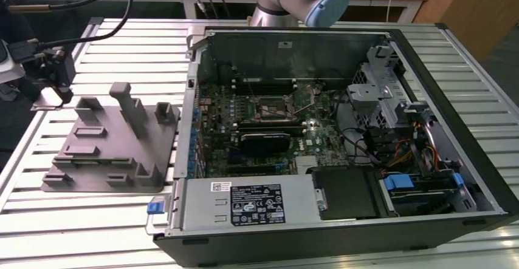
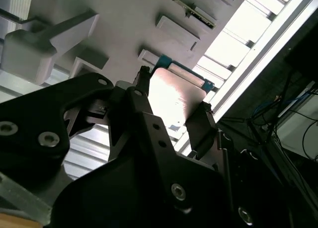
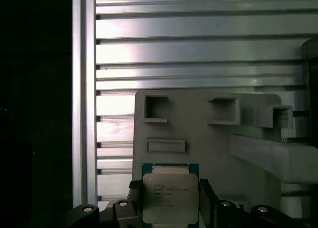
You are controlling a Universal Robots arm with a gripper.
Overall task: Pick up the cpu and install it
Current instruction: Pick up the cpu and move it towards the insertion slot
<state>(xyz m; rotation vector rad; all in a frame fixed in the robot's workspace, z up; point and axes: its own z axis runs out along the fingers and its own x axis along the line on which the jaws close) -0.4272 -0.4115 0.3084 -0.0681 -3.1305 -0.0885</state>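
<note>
First wrist view: gripper (image 3: 170,210) was held wide on cpu (image 3: 170,194), one finger on each side edge. Chip hung over grey fixture block (image 3: 208,138), seemingly lifted clear. Pick-up judged done. Install left: in exterior view, motherboard socket (image 1: 271,106) inside computer case (image 1: 324,50) looked unfilled, well apart from fixture.

Exterior view overlooks table (image 1: 81,220), both wrist views past tool (image 3: 169,194) onto fixture (image 3: 208,138)
</note>
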